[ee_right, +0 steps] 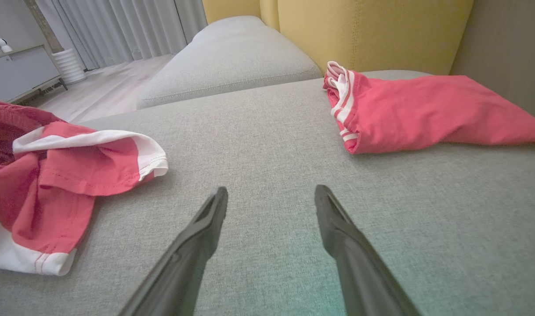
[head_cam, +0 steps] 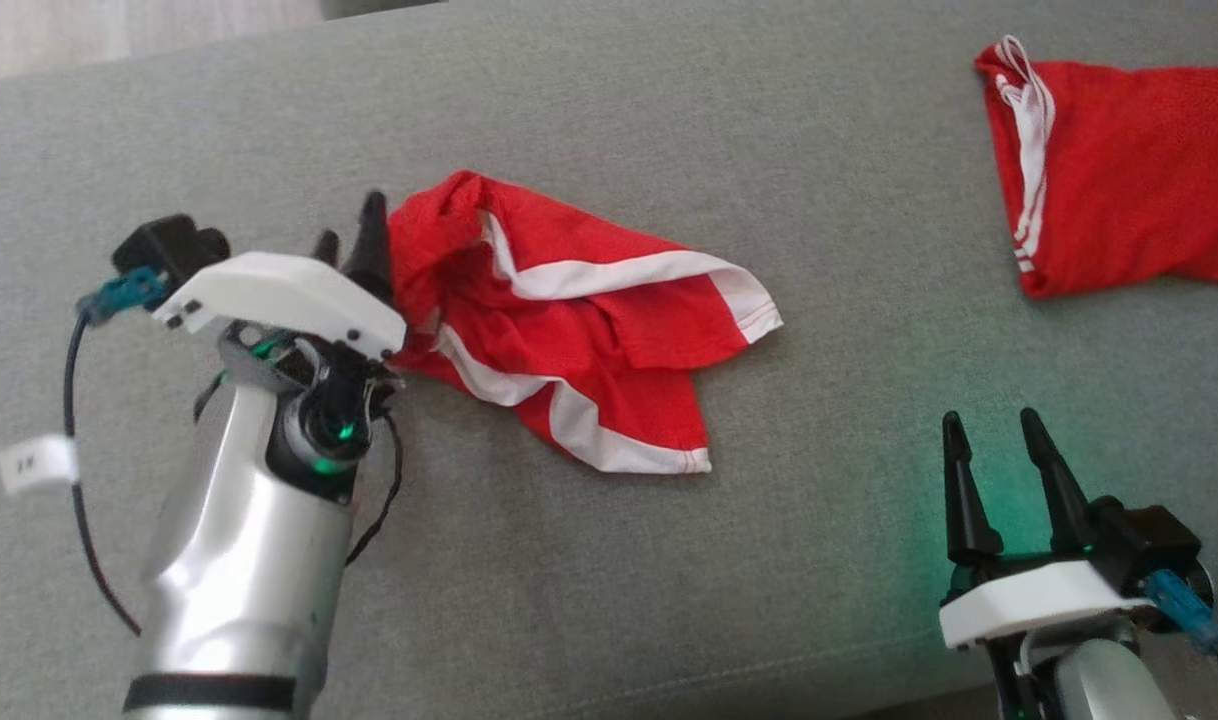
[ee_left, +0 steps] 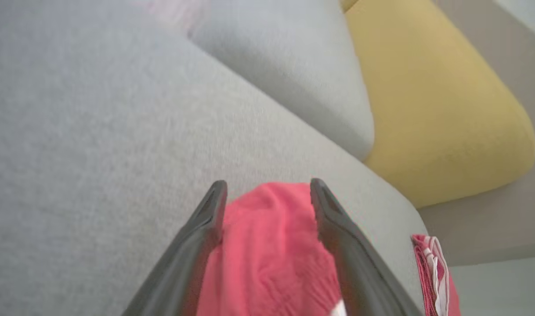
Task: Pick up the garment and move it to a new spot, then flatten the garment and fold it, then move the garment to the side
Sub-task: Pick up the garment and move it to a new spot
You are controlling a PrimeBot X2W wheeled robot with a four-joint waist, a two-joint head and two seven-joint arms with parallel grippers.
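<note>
**Left gripper spread over the crumpled red garment on the grey fabric sofa seat**

The red jersey garment with white bands (head_cam: 589, 330) lies bunched mid-seat on the grey fabric sofa seat (head_cam: 669, 120). The left gripper (head_cam: 351, 225) has its fingers wide apart with the garment's left edge between them. The right gripper (head_cam: 991, 425), also wide, sits over bare seat near the front edge. A second red, white-striped garment (head_cam: 1129, 170) lies far right. A white tag (head_cam: 37, 464) on the left arm's cable carries marks too small to read.

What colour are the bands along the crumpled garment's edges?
White bands on the red garment; clearest in the head view.
</note>
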